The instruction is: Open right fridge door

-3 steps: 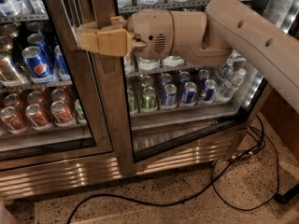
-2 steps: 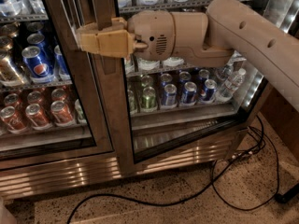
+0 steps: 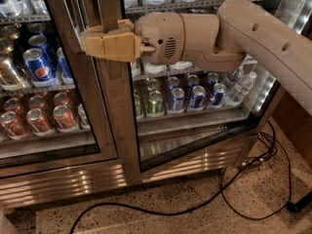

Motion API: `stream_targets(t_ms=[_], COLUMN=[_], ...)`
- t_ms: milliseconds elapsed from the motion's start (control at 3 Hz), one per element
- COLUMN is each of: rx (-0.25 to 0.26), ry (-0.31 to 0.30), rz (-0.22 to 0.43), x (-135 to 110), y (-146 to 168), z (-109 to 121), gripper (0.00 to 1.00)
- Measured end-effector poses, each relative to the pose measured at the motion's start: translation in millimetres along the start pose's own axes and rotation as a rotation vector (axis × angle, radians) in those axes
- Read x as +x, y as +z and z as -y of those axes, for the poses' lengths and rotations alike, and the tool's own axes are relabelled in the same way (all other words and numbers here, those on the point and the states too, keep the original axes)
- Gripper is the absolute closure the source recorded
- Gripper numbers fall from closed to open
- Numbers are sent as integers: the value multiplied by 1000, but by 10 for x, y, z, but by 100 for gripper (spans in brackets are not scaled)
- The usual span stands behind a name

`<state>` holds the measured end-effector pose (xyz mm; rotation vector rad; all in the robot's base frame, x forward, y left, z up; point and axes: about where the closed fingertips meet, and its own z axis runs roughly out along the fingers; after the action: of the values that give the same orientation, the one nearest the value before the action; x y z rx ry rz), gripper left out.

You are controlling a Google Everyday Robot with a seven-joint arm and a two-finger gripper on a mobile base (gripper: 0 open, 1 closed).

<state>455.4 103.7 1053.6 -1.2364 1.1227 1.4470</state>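
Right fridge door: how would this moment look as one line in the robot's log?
task: open right fridge door | gripper: on the door's left edge, upper part | door: looks slightly ajar, not swung wide

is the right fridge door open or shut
Slightly open: right fridge door angles out from the base below; gripper is at its handle.

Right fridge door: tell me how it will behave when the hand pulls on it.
The right fridge door, wide steel frame around glass, probably feels heavy and stiff, swinging on its hinge rather than flexing. Its smooth bar handle may be slippery where the hand sits on it. The pane is likely fragile.
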Motion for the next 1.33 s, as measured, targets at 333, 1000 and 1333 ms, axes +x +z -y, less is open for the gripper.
stream_targets(t_ms=[333, 1000, 1333], rx=[0, -2, -2], ry=[8, 15, 15], rz=[1, 2, 2], x=[2, 4, 5], y=[-10, -35, -39], z=[-44, -79, -81], gripper=[100, 100, 100])
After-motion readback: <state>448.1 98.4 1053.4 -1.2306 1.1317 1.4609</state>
